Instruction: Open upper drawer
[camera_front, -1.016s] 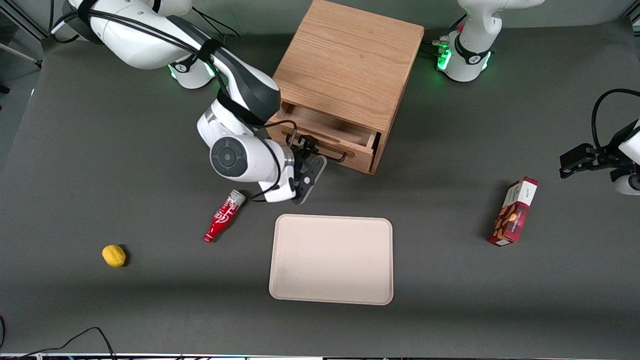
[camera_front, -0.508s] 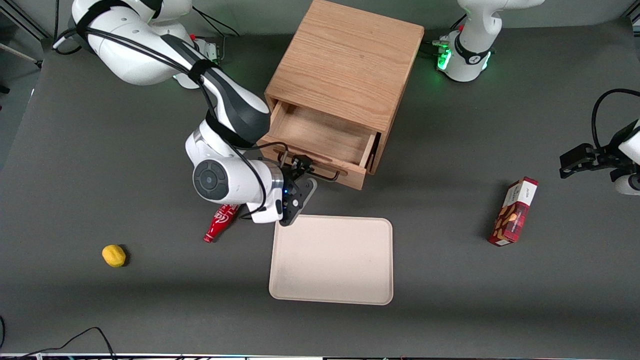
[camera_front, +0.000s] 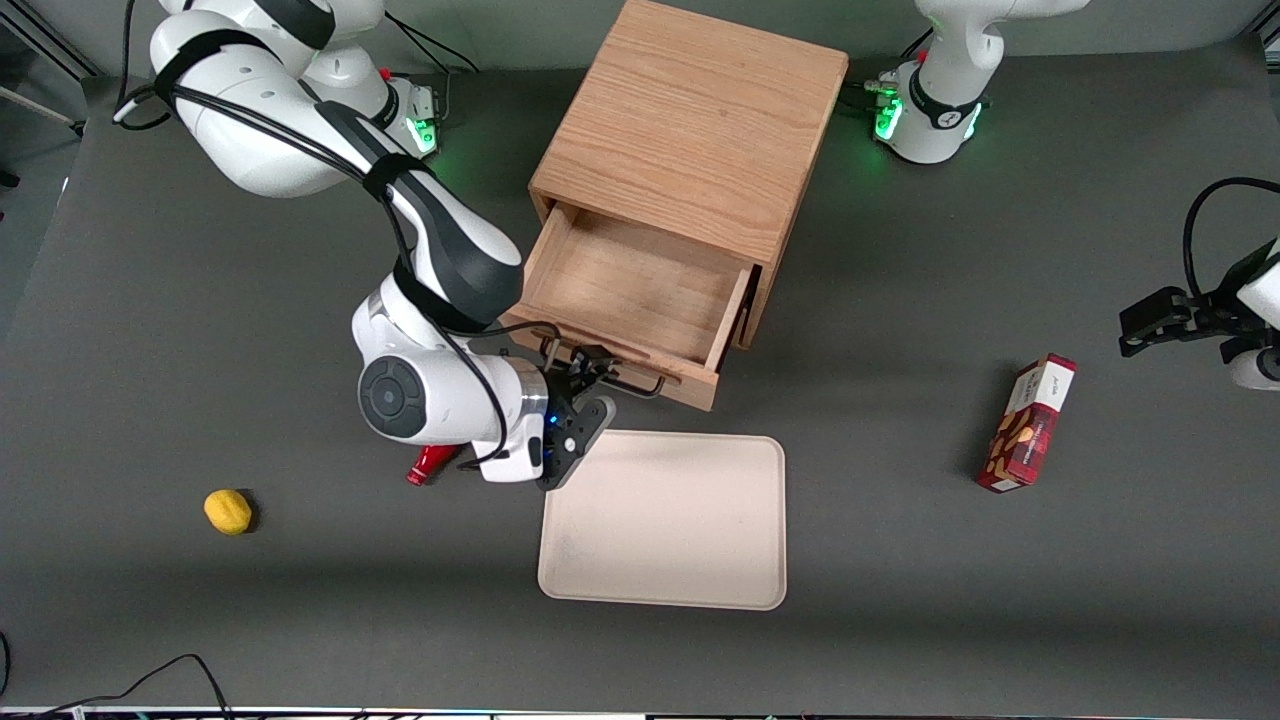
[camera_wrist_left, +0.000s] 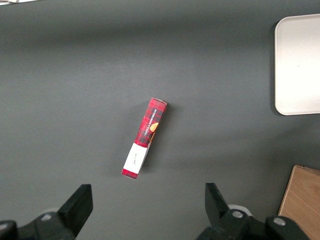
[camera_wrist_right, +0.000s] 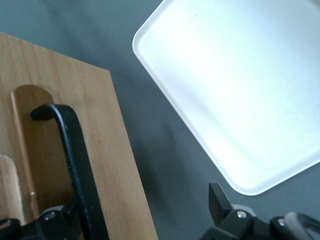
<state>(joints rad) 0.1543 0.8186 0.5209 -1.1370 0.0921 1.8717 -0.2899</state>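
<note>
Upper drawer stood pulled well out of the oak cabinet, its bare wooden floor exposed. Its front panel lay nearest the front camera, just short of the tray edge without touching it.

Gripper was at the drawer front, on the black bar handle. In the right wrist view the handle ran down between the two fingers, which sat spread either side of it with a clear gap on the tray side; the jaws were not clamped onto the bar, and whether one finger touched it could not be told.

Red bottle lay on the table under the wrist of the working arm, mostly hidden by it. Lemon sat farther toward the working arm's end of the table, well apart from the bottle. Red box lay toward the parked arm's end, well apart from the tray; in the left wrist view the box lay flat on the mat.
</note>
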